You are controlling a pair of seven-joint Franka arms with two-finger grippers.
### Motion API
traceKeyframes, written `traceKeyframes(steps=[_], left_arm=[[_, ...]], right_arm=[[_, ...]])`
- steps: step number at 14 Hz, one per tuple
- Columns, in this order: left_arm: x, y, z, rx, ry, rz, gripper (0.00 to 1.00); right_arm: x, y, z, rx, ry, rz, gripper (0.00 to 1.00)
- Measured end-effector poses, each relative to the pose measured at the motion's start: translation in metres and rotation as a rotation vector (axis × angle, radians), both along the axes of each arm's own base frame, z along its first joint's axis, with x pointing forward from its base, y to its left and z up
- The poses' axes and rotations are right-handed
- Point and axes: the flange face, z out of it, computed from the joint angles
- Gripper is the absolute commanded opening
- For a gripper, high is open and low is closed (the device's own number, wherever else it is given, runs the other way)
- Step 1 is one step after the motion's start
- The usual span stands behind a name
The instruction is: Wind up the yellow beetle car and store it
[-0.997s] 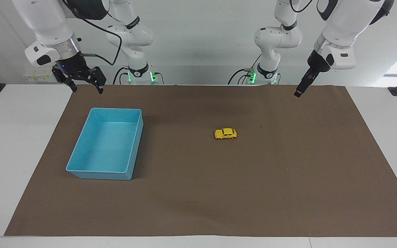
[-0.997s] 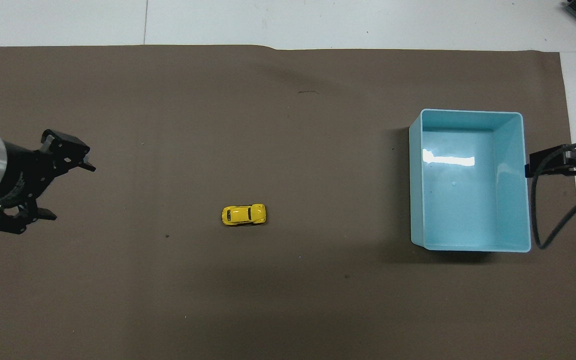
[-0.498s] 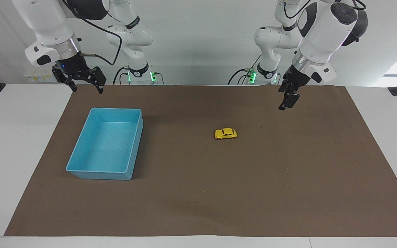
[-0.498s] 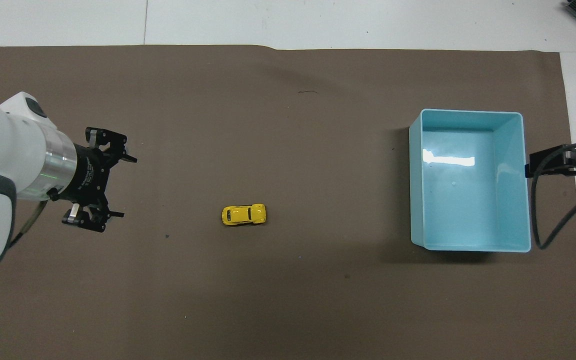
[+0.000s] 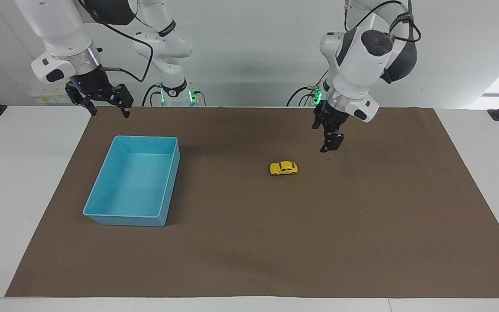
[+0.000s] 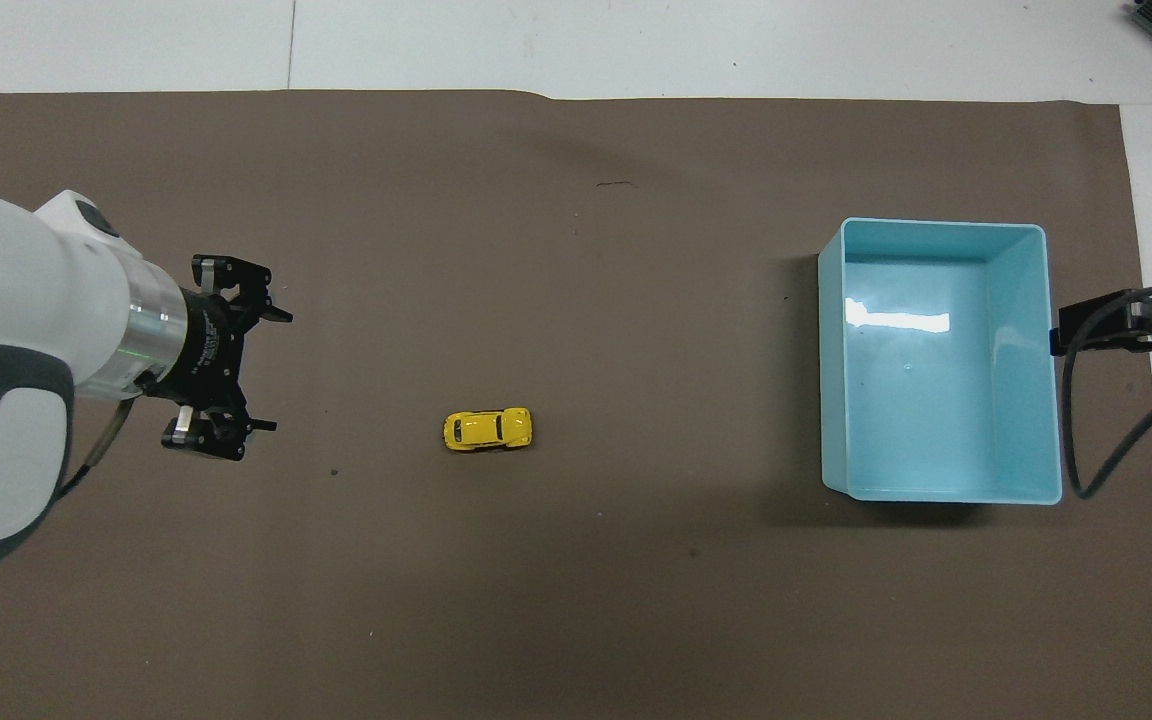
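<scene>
The car (image 5: 283,168) sits on the worktop's brown mat (image 5: 362,242), long axis running between the arms' ends. The left end effector (image 5: 331,145), wide open and empty, hangs near it toward the left arm's end. The right end effector (image 5: 107,108), open and empty, waits by the tray (image 5: 102,212).

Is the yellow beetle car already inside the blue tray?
No: the yellow beetle car stands on the brown mat, apart from the empty blue tray.
</scene>
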Motion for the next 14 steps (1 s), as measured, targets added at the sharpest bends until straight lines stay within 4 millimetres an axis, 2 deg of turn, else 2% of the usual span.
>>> traceKeyframes(steps=[3,6,8,14], left_arm=[[-0.013,-0.040,-0.070,0.015,0.029,0.034,1.00],[-0.032,-0.058,-0.120,0.028,0.040,0.077,1.00],[-0.041,-0.060,-0.135,0.028,0.034,0.104,1.00],[-0.045,-0.054,-0.155,0.013,0.003,0.165,1.00]], right_arm=[[0.000,0.000,0.000,0.000,0.000,0.000,1.00],[0.000,0.000,0.000,0.000,0.000,0.000,1.00],[0.000,0.000,0.000,0.000,0.000,0.000,1.00],[0.000,0.000,0.000,0.000,0.000,0.000,1.00]])
